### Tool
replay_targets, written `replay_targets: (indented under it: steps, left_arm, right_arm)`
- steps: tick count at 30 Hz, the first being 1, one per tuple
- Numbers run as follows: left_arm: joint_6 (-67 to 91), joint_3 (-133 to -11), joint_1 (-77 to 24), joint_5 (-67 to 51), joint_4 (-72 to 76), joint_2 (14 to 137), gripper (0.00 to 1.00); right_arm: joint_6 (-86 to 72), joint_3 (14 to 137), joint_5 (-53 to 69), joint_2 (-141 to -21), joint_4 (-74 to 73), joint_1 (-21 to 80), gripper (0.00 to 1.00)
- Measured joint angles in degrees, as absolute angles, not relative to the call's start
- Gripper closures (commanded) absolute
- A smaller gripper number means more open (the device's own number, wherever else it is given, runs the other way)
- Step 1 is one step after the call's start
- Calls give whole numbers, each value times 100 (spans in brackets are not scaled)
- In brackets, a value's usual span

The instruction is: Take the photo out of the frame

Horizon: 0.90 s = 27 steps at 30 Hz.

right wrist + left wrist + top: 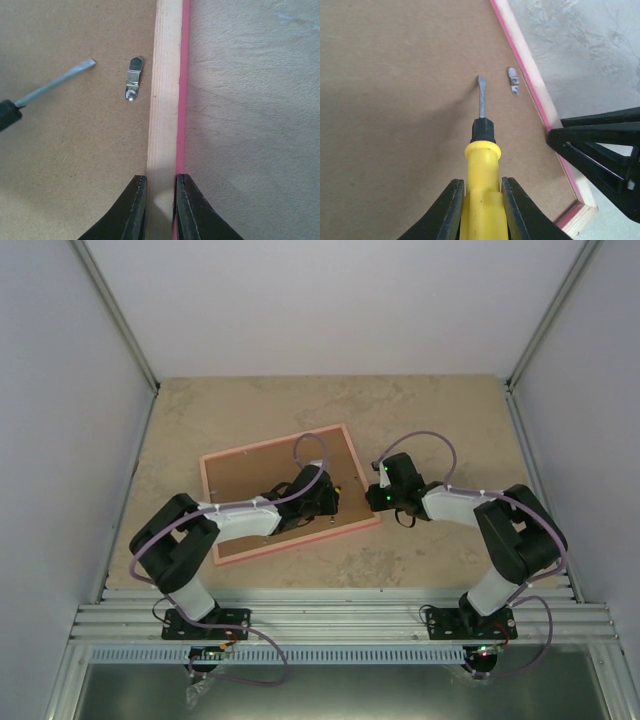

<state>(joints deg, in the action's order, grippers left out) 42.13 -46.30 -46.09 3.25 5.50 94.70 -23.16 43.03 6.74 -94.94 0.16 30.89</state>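
**A:** Top cam's up high on the near side, looking down over the whole counter (420, 410).

**B:** Yep, and both wrist cams sit close above the frame (527, 70), sharing the same metal clip (513, 81) and screwdriver (481, 150) tip from different angles.

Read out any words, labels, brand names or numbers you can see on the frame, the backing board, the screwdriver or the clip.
None: there is no text to quote.
No word, number or logo shows on the frame, the backing board, the screwdriver or the clip.
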Motion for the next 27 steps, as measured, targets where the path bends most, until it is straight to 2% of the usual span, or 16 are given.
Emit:
replay_targets:
  steps: [13,27]
  left_arm:
    - [4217,-4486,-4569,-16,738,9155,100]
    - [4224,-4875,-4569,-388,882,9835,100]
  right_arm:
    - [-2324,4261,663,-9456,30,3089,94]
    - [-2329,4257,666,-9456,38,3087,94]
